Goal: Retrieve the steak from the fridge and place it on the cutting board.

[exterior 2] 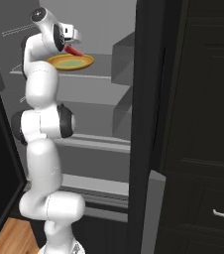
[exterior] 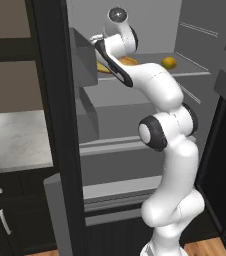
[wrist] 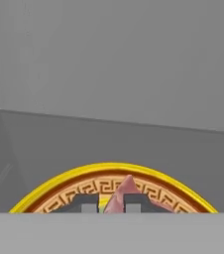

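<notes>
Inside the fridge (exterior: 135,105), fingers (wrist: 87,204) narrowly parted — pinching the steak (wrist: 122,194) over the yellow plate (wrist: 54,191).

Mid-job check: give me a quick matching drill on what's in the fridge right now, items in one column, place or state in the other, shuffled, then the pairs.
Items:
1. steak
2. plate
3. lemon
4. fridge

Places or states:
A. on the shelf, apart from the plate, on the arm's right
B. door open, grey shelves exposed
C. between the fingertips of the gripper, above the plate
D. yellow-rimmed, resting on the shelf under the gripper

Pairs: 1-C, 2-D, 3-A, 4-B
</notes>
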Tool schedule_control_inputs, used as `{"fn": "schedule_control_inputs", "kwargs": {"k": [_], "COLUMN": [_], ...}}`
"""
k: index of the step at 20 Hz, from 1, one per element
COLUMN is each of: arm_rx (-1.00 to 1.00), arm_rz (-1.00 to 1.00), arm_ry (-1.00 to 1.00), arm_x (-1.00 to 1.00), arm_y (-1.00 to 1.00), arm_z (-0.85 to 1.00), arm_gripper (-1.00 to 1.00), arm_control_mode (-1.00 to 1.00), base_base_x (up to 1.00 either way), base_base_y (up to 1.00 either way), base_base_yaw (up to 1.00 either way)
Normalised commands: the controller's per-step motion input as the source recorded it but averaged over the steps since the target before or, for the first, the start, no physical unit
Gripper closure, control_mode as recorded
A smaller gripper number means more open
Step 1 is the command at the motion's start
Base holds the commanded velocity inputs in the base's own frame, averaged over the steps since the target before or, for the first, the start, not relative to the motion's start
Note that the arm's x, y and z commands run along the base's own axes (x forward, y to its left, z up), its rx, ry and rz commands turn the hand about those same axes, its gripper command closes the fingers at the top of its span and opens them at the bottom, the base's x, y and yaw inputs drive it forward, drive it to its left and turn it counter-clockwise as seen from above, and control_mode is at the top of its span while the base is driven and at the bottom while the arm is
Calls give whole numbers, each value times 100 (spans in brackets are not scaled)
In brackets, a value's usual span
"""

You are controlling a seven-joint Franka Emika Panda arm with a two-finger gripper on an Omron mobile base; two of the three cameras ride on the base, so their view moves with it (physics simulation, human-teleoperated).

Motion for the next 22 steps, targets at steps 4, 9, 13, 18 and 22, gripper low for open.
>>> {"fn": "schedule_control_inputs", "kwargs": {"k": [4, 9, 13, 18, 22], "arm_rx": [0, 0, 0, 0, 0], "arm_rz": [5, 8, 3, 0, 0], "arm_ry": [-20, -19, -12, -7, -3], "arm_x": [-39, -44, -57, -58, -43], "arm_y": [0, -2, -20, -34, -36], "arm_z": [0, 0, 0, 0, 0], "arm_gripper": [100, 100, 100, 100, 100], "arm_control_mode": [-100, -100, -100, -100, -100], "base_base_x": [0, 0, 0, 0, 0], "base_base_y": [0, 0, 0, 0, 0], "base_base_yaw": [0, 0, 0, 0, 0]}}
